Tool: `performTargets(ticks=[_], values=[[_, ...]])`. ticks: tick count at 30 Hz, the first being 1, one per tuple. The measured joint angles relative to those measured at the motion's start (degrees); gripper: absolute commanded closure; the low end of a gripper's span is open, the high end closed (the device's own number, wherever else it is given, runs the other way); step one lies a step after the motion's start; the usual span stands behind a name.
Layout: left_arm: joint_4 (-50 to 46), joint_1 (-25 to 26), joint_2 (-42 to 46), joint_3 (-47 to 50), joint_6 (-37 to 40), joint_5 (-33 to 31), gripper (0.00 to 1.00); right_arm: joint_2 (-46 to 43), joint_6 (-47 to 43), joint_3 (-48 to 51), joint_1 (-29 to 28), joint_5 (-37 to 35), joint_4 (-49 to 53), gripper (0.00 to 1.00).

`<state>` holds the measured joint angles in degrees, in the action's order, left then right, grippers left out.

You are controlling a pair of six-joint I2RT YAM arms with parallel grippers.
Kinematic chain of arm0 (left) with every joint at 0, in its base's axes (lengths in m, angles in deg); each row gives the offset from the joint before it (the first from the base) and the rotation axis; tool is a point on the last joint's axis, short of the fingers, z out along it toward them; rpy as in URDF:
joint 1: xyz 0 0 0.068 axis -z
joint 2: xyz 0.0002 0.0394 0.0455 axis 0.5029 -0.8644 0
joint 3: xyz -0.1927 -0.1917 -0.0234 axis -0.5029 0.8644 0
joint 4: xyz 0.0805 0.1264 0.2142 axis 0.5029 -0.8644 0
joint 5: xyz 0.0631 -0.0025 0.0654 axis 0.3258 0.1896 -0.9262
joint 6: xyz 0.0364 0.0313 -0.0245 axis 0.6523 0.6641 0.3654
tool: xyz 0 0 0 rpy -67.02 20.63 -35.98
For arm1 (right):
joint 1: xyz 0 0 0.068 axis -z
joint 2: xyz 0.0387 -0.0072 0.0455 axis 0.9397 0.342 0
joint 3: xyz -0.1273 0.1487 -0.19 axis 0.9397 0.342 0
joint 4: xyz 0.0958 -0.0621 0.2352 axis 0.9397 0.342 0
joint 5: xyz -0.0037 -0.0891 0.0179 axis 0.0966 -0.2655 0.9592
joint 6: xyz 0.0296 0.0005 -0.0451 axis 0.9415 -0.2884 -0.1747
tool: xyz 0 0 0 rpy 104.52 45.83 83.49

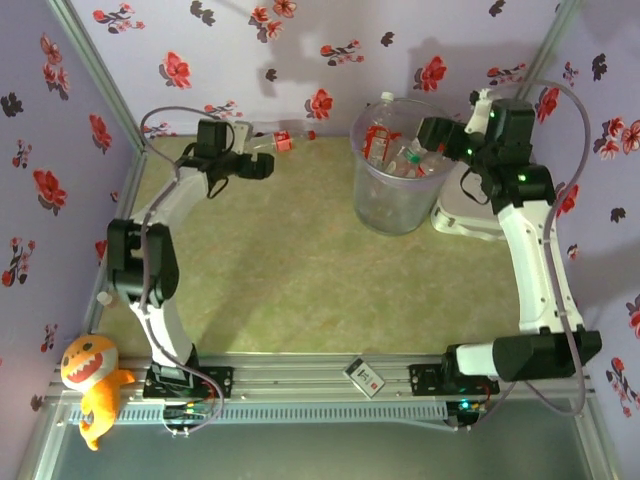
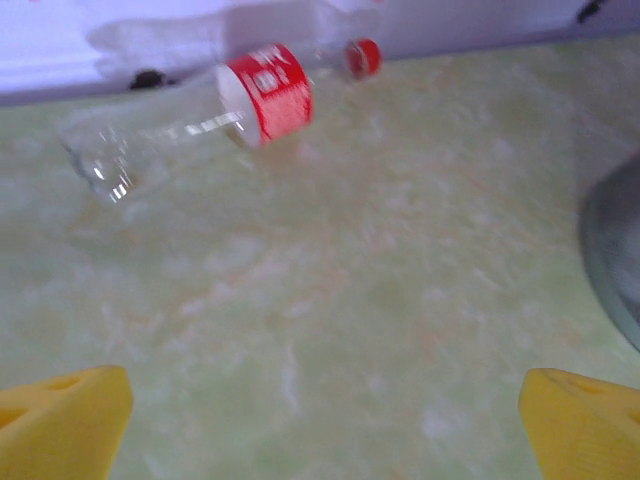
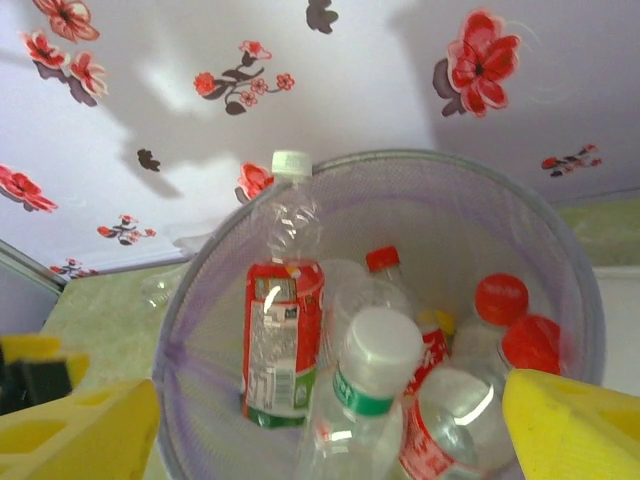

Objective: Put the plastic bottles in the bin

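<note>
One loose bottle [image 2: 268,95] lies on its side on the table [image 2: 380,300] by the far wall [image 2: 60,40], ahead of the left gripper [image 2: 322,425]. Its long axis runs across that view, base left, red cap right. Left jaws are wide apart, empty, clear of it. The right gripper [image 3: 330,430] hangs over the bin [image 3: 195,300], jaws apart, above the binned bottles [image 3: 285,330]. The left arm is nearer. Judgement: jaw opening lies roughly along the bottle's axis, so a wrist roll is likely needed.

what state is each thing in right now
bin: upright, open top, partly filled
bottle on the table: lying on its side, red cap on, outside the bin
tall bottle in the bin: standing upright, white cap on
left end effector: open, empty
right end effector: open, empty, over the bin
</note>
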<state>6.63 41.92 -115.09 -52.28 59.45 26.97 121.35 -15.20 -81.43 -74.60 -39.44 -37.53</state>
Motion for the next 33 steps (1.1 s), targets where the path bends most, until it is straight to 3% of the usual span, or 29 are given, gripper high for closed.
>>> performTargets(ticks=[10,19,27,33], values=[[-2.45,-2.75,-29.07,-34.56,2.14,-1.18,0.00,-7.32,-1.81,10.86,1.25,-3.89,5.49,0.11],[-3.93,-2.95,-47.47,-55.47,-3.58,-6.19,0.00,-8.92,-3.15,11.98,1.64,-6.19,9.22,0.11],[-9.49,-2.99,-47.87,-57.42,-4.57,-3.91,0.01,-8.92,-3.52,12.76,1.73,-6.27,9.66,0.11],[-14.08,-1.77,-38.69,-42.05,0.33,-2.25,0.02,-9.81,-3.52,13.44,1.73,-6.45,9.70,0.11]])
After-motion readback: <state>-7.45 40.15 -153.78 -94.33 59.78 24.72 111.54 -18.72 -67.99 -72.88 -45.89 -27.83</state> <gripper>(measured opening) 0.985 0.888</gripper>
